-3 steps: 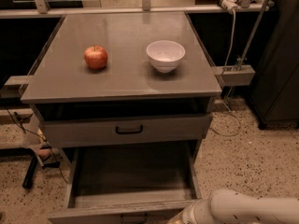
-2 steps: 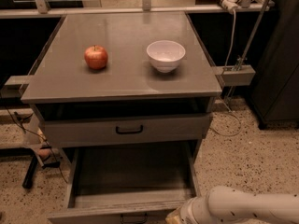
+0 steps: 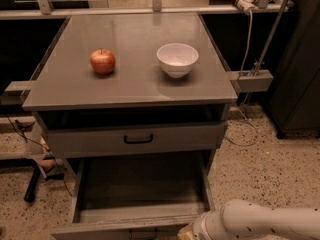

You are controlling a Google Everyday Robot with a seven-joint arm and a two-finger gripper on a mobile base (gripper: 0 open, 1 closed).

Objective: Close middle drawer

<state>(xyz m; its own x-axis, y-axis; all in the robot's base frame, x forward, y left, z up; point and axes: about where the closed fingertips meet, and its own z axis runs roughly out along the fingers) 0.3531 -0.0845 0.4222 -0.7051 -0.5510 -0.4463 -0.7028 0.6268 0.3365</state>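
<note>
While the middle drawer point(image 3: 142, 184) sits pulled far out at 6 o'clock, gripper point(image 3: 189, 231) is at 5 o'clock nr its front, grip state can't tell; closing not begun, whole push left

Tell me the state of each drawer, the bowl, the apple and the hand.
middle drawer: pulled far out, empty.
upper drawer: almost shut.
bowl: upright, empty, on the cabinet top.
apple: whole, stem up, left of the bowl.
hand: low by the middle drawer's front, near its right end.
</note>
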